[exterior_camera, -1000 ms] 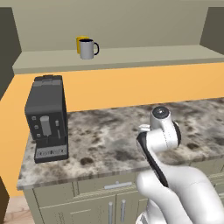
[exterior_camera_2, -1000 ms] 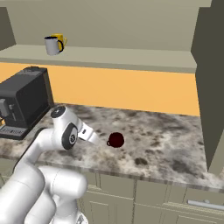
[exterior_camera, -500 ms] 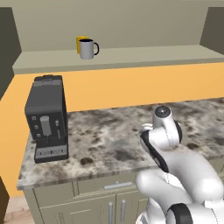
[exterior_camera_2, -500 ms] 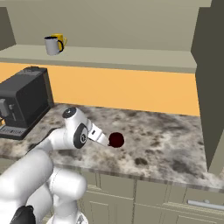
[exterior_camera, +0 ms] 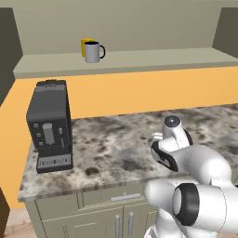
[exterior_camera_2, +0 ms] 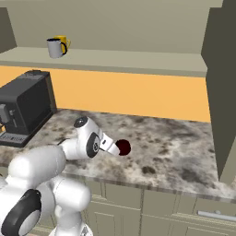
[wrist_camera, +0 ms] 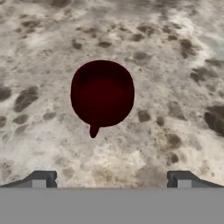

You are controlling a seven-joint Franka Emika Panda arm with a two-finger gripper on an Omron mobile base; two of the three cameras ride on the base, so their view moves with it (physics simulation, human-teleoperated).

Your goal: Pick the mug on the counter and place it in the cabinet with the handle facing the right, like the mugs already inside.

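A: What's around it, biggest first?

B: The counter (exterior_camera_2: 184, 138), speckled grey-brown marble, runs under and past the gripper (wrist_camera: 111, 178) on every side; pale olive drawer fronts w/ metal pulls below its front edge. Above and beyond the gripper is the cabinet (exterior_camera_2: 138, 60), a wide olive-beige recess w/ a long flat ledge, orange wall strip btwn ledge and counter.

A: And the black box?

B: Coffee machine (exterior_camera: 49, 125), dark, upright on the counter, well off to the gripper's left, against the back wall.

A: Arm?

B: White arm (exterior_camera_2: 50, 161) bent low over the counter, hand pointing down and fwd at the stone.

A: Where's the mug?

B: The mug (wrist_camera: 102, 93), squat and dark red, sits on the counter straight ahead of the gripper, just beyond the tips, apart from them. In the right base view it's just past the end of the hand (exterior_camera_2: 123, 147).

A: Gripper state?

B: Spread wide, nothing btwn the fingertips (wrist_camera: 40, 179); the mug's width fits inside the gap as seen from the hand view. Not touching it.

A: Handle?

B: The handle (wrist_camera: 93, 130), a small dark red loop, sticks out from the mug's near side toward the gripper, a bit nearer the left tip.

A: Other mugs?

B: The mugs (exterior_camera: 92, 51) stand on the cabinet ledge, high up and far left of the gripper: grey one w/ black handle in front, yellow one (exterior_camera_2: 62, 42) right behind, close together; can't tell if touching. Grey one's handle points right in the left base view
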